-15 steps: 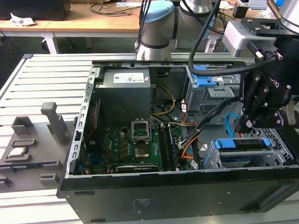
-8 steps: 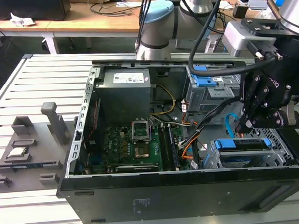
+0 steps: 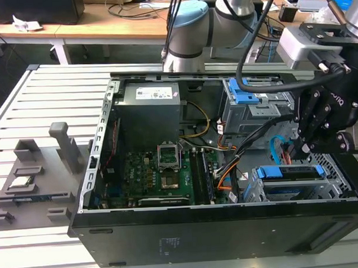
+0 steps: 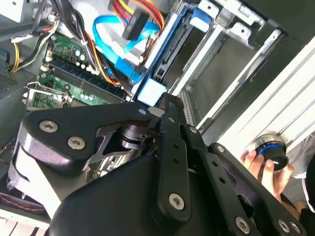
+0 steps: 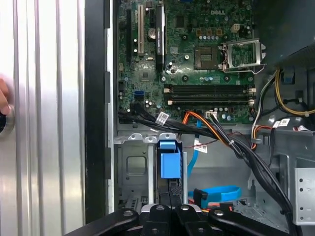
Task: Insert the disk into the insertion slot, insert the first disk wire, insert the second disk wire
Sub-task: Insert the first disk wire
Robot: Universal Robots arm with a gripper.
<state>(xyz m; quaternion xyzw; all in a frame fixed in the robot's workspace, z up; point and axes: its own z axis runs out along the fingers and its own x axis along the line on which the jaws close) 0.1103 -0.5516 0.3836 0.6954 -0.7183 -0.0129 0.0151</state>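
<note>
Disk (image 3: 289, 172): one, standing on edge down inside slot (image 3: 254, 193), blue frame uppermost, at the exterior view's right end of open case (image 3: 200, 233). Same disk (image 5: 170, 164) end-on in the first wrist view, blue frame between the sheet-metal walls of slot (image 5: 130, 164). Gripper (image 3: 295, 146): one, on the single arm (image 3: 190, 28), poised right above disk, fingers drawn together with nothing visible between them. In the second wrist view, gripper (image 4: 158, 105) just by the frame's pale-blue end; touching or not, impossible to tell. Task wires: two. Second wire (image 4: 115, 54), light-blue and flat, looped just beside slot, with one dark connector at its end low in case in the first wrist view. First wire (image 4: 135, 22), red, orange and black with one dark plug, next to that loop and near disk's frame; plugged in or not, impossible to tell. Cages: two, namely slot and a grey cage (image 3: 248, 102) with a blue tab farther back. Motherboard (image 3: 162, 170): one, flat in case beside power supply (image 3: 149, 111). Black cable bundle (image 5: 246, 152): one, running from motherboard past slot. Person's hand (image 4: 266, 172): one, outside case by slatted table (image 3: 48, 91), fingers around one round black knob (image 4: 269, 150) with a blue ring. Grey fixture (image 3: 33, 174): one, on table at the exterior view's left, right beside case.
</note>
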